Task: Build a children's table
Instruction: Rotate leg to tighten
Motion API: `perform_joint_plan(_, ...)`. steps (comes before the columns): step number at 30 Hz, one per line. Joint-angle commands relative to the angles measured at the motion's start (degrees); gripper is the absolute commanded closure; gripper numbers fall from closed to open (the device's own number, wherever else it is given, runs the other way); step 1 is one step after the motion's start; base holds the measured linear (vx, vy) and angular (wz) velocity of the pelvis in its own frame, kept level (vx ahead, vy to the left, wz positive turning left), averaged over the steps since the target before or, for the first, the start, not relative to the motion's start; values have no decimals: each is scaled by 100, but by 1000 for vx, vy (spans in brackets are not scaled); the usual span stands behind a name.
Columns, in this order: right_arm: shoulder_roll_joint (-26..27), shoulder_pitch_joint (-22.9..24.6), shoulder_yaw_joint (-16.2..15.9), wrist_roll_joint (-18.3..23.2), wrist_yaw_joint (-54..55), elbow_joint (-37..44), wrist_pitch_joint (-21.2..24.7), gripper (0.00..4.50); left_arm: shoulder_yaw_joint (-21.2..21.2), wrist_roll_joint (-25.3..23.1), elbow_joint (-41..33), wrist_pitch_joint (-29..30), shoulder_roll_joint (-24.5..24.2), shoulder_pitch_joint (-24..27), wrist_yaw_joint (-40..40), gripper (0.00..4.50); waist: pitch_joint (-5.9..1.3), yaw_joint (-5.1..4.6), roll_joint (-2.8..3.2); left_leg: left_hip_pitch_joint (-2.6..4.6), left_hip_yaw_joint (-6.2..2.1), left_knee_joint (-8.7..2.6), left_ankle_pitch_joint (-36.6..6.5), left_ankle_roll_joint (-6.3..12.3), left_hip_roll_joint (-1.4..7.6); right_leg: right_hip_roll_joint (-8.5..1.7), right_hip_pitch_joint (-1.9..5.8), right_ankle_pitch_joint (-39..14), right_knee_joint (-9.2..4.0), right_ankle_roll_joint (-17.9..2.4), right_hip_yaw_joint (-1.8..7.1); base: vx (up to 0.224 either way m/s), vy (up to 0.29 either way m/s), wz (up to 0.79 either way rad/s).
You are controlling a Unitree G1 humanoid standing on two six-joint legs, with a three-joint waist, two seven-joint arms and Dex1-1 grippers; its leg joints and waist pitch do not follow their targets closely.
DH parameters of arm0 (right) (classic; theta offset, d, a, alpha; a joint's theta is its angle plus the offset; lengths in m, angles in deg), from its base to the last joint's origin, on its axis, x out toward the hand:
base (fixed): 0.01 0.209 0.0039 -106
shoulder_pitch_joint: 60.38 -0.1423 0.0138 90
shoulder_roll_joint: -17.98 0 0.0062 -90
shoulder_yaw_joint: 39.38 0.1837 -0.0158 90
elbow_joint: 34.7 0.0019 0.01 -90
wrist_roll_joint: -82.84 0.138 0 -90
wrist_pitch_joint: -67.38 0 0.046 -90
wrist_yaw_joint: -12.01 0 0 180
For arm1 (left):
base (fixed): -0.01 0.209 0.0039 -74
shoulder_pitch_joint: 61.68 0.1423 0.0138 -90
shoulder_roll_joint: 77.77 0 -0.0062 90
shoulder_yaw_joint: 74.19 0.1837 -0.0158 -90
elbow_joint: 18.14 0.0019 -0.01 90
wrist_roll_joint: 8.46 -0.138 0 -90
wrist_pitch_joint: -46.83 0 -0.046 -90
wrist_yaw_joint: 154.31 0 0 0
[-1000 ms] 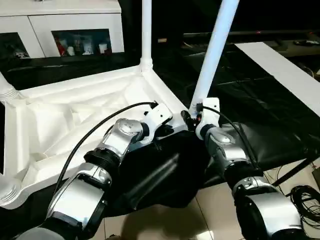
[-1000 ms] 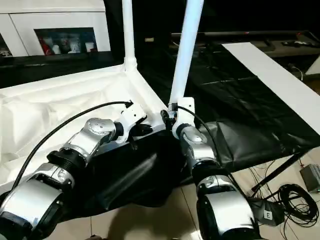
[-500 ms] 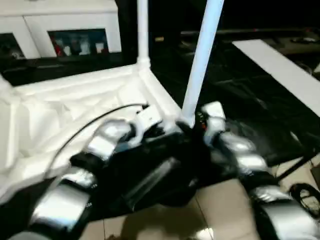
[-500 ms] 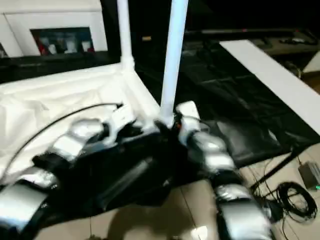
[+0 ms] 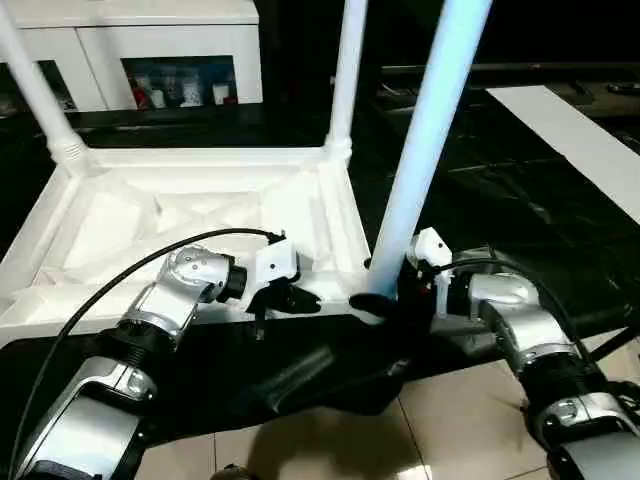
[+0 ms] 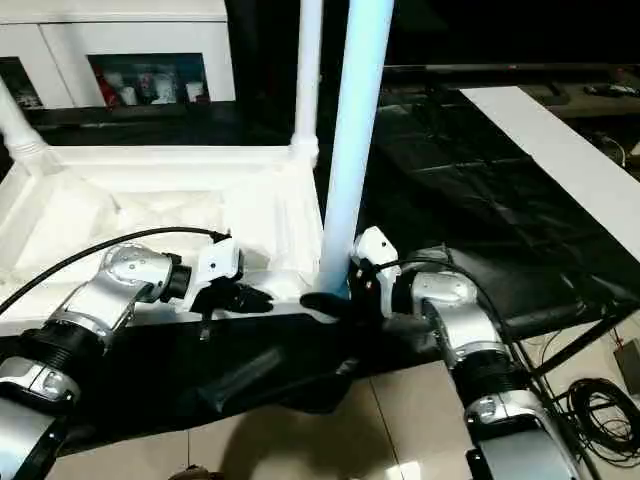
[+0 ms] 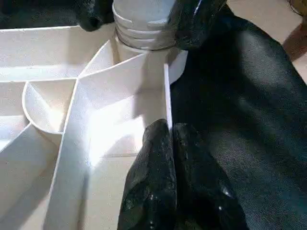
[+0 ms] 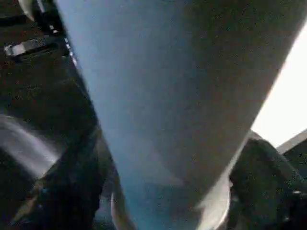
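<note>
The large white plastic rectangular table top (image 5: 190,215) lies upside down, ribbed underside up, on a black-covered surface (image 5: 520,200), w/ its near right corner toward the robot. Three long white tapered tube legs stand up from its corner sockets: one at the far left corner (image 5: 40,95), one at the far right corner (image 5: 345,80), and the nearest one (image 5: 430,140) at the near right corner, rising out of frame. The fourth corner (near left) sits outside what the head views take in, so I can't tell if a leg is there.

Right gripper (image 5: 385,300): jaws apart, one either side of the nearest leg's base just above its socket; the right wrist view has the tube between two dark fingers (image 8: 268,182), but whether they press on it isn't clear. Left gripper (image 7: 175,139): jaws closed on the top's near edge wall, just left of that same socket.

Progress, as a judgement: at least 3 of 4 legs seated, so the build is well along. Left to do: confirm the nearest leg is fully home, deal w/ the unseen corner if it's bare, then turn the table upright. A white glass-door cabinet (image 5: 150,50) stands at the far side.
</note>
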Motion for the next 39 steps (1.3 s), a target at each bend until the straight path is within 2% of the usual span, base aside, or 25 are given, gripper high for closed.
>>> perform_joint_plan(1,-26,7,-131,-89,-101,92,18,109,115,40,-95,-35,71,76,-143,450,-364,-17,2,87,-69,-336,-913,297,220,-403,241,-351,-404,-1428,293,0,0,0)
perform_joint_plan(7,-67,3,-144,-108,-164,96,27,168,80,62,-215,69,24,125,-177,450,-377,-8,1,79,-68,-324,-760,344,215,-397,251,-139,-378,-1432,289,0,0,0)
perform_joint_plan(13,-25,8,-50,-94,-22,53,87,181,66,49,-177,93,41,121,-135,450,-381,-8,2,80,-68,-319,-758,337,209,-391,254,-155,-377,-1418,288,0,0,0)
perform_joint_plan(15,134,-48,116,-144,564,-202,71,181,51,-79,-17,162,110,64,190,450,-378,-11,5,82,-68,-321,-745,320,205,-392,249,-172,-379,-1420,288,0,0,0)
perform_joint_plan(16,222,-92,208,-160,877,-347,67,183,53,-176,82,210,143,20,395,450,-354,-48,5,91,-76,-346,-927,225,200,-401,226,-486,-423,-1386,292,0,0,0)
perform_joint_plan(18,347,-152,333,-164,1314,-535,107,183,76,-357,268,245,180,-68,748,450,-348,-63,0,105,-83,-354,-1079,146,203,-408,216,-757,-451,-1334,297,0,0,0)
perform_joint_plan(19,600,-249,503,-244,2260,-861,92,183,12,-525,611,452,340,-253,1445,450,-338,-81,3,115,-99,-372,-1228,63,209,-418,208,-1007,-473,-1284,301,0,0,0)
perform_joint_plan(20,634,-261,526,-251,2380,-899,94,183,-2,-538,653,480,365,-277,1534,450,-313,-129,23,132,-101,-391,-1391,-70,201,-404,166,-1260,-488,-1236,305,0,0,0)
perform_joint_plan(21,747,-303,599,-274,2783,-1026,94,183,-55,-565,790,581,455,-362,1829,450,-317,-141,21,145,-116,-402,-1493,-128,201,-412,177,-1430,-506,-1206,299,0,0,0)
perform_joint_plan(22,881,-358,697,-254,3196,-1156,132,184,-115,-574,924,720,561,-457,2132,450,-320,-170,11,159,-113,-391,-1575,-190,197,-418,157,-1597,-522,-1154,308,0,0,0)
perform_joint_plan(24,1165,-534,934,-207,4293,-1474,131,184,-275,-557,1210,1033,821,-683,2878,450,-336,-184,17,136,-130,-395,-1518,-193,198,-426,177,-1501,-518,-1134,313,0,0,0)
perform_joint_plan(25,1330,-662,1080,-179,5005,-1688,119,184,-379,-527,1386,1207,986,-823,3320,450,-357,-206,36,158,-115,-389,-1374,-252,189,-406,147,-1166,-489,-1206,320,0,0,0)
perform_joint_plan(26,1421,-748,1157,-168,5431,-1821,106,184,-439,-507,1492,1296,1082,-908,3570,450,-368,-196,38,159,-115,-381,-1315,-259,185,-407,162,-1074,-483,-1216,316,0,0,0)
perform_joint_plan(28,1606,-932,1332,-9,5867,-2043,38,184,-513,-458,1644,1342,1240,-1032,3854,450,-370,-186,37,127,-97,-360,-1241,-157,164,-405,186,-825,-478,-1238,318,0,0,0)
perform_joint_plan(29,1711,-1077,1333,-49,6065,-2198,-31,184,-522,-466,1722,1318,1324,-1087,3936,450,-393,-176,25,100,-90,-342,-1037,-42,150,-394,223,-427,-438,-1260,316,0,0,0)
perform_joint_plan(30,1719,-1089,1333,-54,6081,-2211,-36,184,-522,-467,1729,1316,1331,-1091,3942,450,-393,-176,25,100,-90,-342,-1037,-42,150,-394,223,-427,-438,-1260,316,0,0,0)
perform_joint_plan(31,1744,-1142,1291,-117,6101,-2252,-90,184,-513,-474,1753,1281,1359,-1103,3922,450,-406,-169,11,85,-84,-327,-858,56,146,-390,245,-108,-406,-1290,313,0,0,0)
perform_joint_plan(34,1812,-1331,1206,-188,5566,-2354,-328,184,-457,-529,1790,1057,1382,-1099,3695,450,-415,-153,-4,59,-73,-305,-596,305,137,-393,275,321,-373,-1379,302,0,0,0)
perform_joint_plan(35,1804,-1335,1181,-217,5418,-2322,-388,184,-427,-553,1764,979,1357,-1077,3598,450,-407,-150,-26,52,-72,-305,-606,374,142,-395,287,303,-382,-1391,296,0,0,0)
perform_joint_plan(37,1805,-1349,1171,-238,5285,-2309,-492,184,-395,-568,1761,909,1338,-1068,3515,450,-397,-149,-11,55,-76,-310,-651,406,153,-404,284,156,-391,-1396,293,0,0,0)
perform_joint_plan(39,1750,-1341,1102,-293,5078,-2268,-687,128,-366,-530,1723,842,1299,-1033,3352,450,-393,-149,-26,68,-77,-318,-741,358,166,-412,274,-89,-409,-1395,291,0,0,0)
